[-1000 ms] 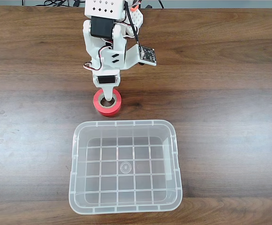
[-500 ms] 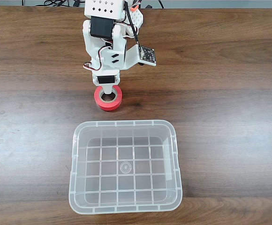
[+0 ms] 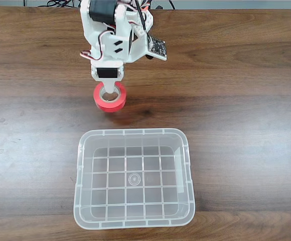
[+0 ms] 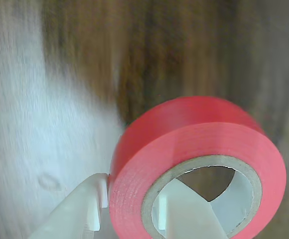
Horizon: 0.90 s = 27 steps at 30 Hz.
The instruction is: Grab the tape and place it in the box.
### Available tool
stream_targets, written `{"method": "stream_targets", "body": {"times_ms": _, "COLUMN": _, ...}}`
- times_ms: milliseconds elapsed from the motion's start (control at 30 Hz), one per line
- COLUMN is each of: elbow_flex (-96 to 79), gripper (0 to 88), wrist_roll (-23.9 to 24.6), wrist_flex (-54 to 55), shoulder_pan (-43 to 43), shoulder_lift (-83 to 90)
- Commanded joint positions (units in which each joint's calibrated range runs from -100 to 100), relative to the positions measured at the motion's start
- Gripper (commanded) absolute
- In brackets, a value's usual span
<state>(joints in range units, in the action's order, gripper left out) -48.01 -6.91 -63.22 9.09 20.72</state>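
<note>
Tabletop (image 3: 236, 100): dark brown wood-grain surface, grain running from 9 to 3 o'clock in the fixed view, covering nearly the whole frame. Soft pale glare lies across its middle band. Along the 12 o'clock edge, a narrow grey strip (image 3: 226, 4) shows beyond the tabletop, with dark cables (image 3: 60, 3) lying toward 11 o'clock. Wrist view: same wood, blurred.

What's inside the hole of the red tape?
In the wrist view, one white finger of the hand pokes through the tape hole, with brown table behind. The fingertip itself is hidden.
</note>
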Motion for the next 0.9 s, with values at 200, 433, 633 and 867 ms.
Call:
{"method": "stream_targets", "body": {"times_ms": 200, "elbow_flex": 17.22, "gripper": 6.7, "wrist_roll": -0.31, "wrist_flex": -13.24, "shoulder_pan": 0.05, "shoulder_lift": 12.51}}
{"method": "stream_targets", "body": {"times_ms": 433, "elbow_flex": 17.92, "gripper": 6.7, "wrist_roll": -0.10, "wrist_flex": -13.75, "shoulder_pan": 0.13, "shoulder_lift": 13.31}}
{"method": "stream_targets", "body": {"times_ms": 633, "elbow_flex": 29.57, "gripper": 6.8, "wrist_roll": 1.48, "wrist_flex": -17.26, "shoulder_pan": -0.09, "shoulder_lift": 11.06}}
{"method": "stream_targets", "body": {"times_ms": 867, "elbow_flex": 52.70, "gripper": 6.7, "wrist_roll": 4.96, "wrist_flex": -21.28, "shoulder_pan": -4.99, "shoulder_lift": -3.18}}
